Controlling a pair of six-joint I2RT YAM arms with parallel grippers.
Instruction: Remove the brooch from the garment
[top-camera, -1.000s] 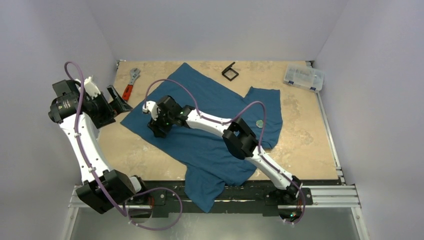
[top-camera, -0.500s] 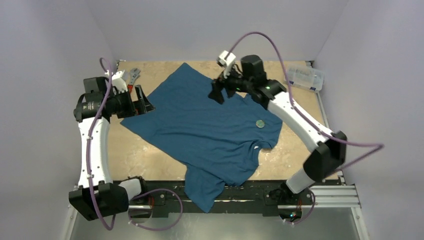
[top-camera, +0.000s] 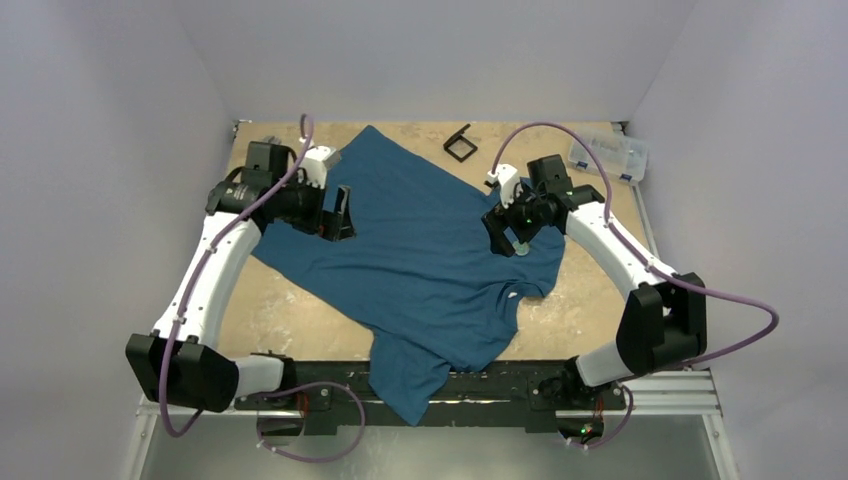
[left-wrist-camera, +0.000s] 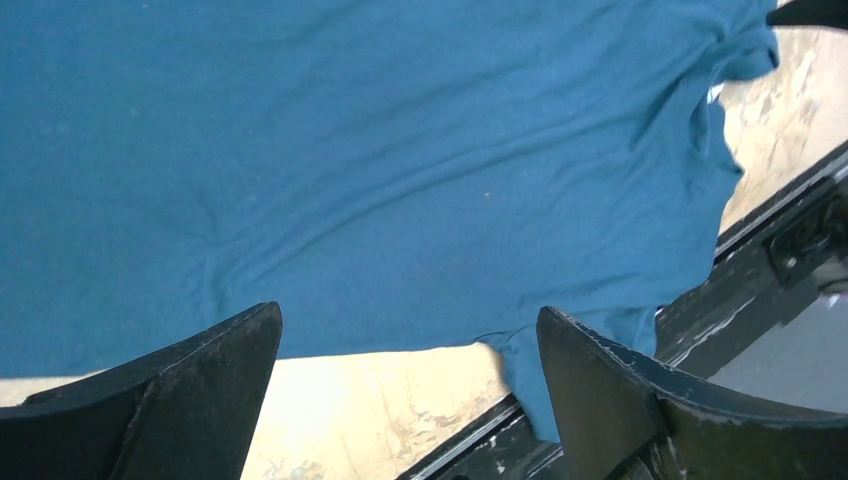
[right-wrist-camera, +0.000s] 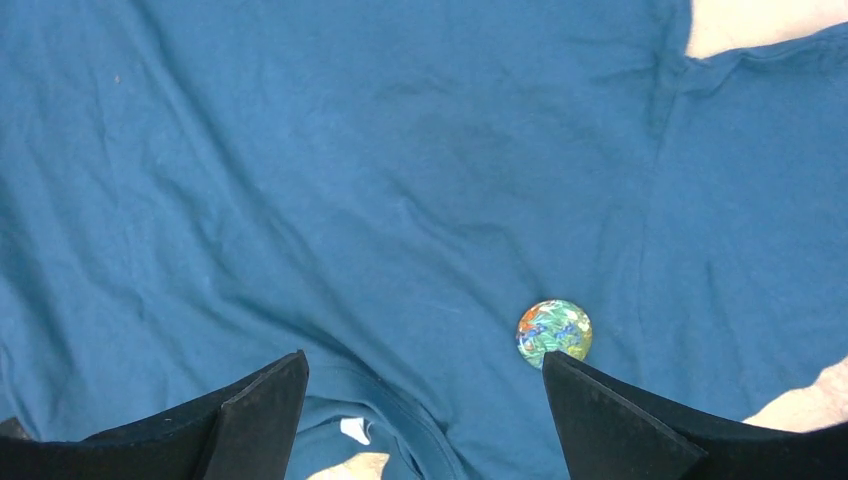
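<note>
The garment (top-camera: 420, 260) is a dark teal T-shirt spread flat on the table. The brooch (top-camera: 520, 247) is a small round disc lying on its right part. In the right wrist view the brooch (right-wrist-camera: 554, 331) shows a green, red and blue pattern. My right gripper (top-camera: 503, 232) hovers just left of the brooch, apart from it. Its jaws (right-wrist-camera: 424, 357) are open and empty, and the right fingertip (right-wrist-camera: 600, 410) covers the disc's lower edge. My left gripper (top-camera: 340, 212) hangs open over the shirt's left part. Between its jaws (left-wrist-camera: 408, 310) are only cloth and table.
A black square frame (top-camera: 460, 143) lies at the back beyond the shirt. A clear plastic box (top-camera: 607, 155) sits at the back right. The shirt's white neck label (right-wrist-camera: 355, 430) lies below the brooch. One sleeve (top-camera: 405, 385) hangs over the black front rail (top-camera: 490, 385).
The right arm swung from the shirt's left side, past the back, to just beside the brooch, and its jaws opened wider. The left arm moved right, over the shirt's left part.
</note>
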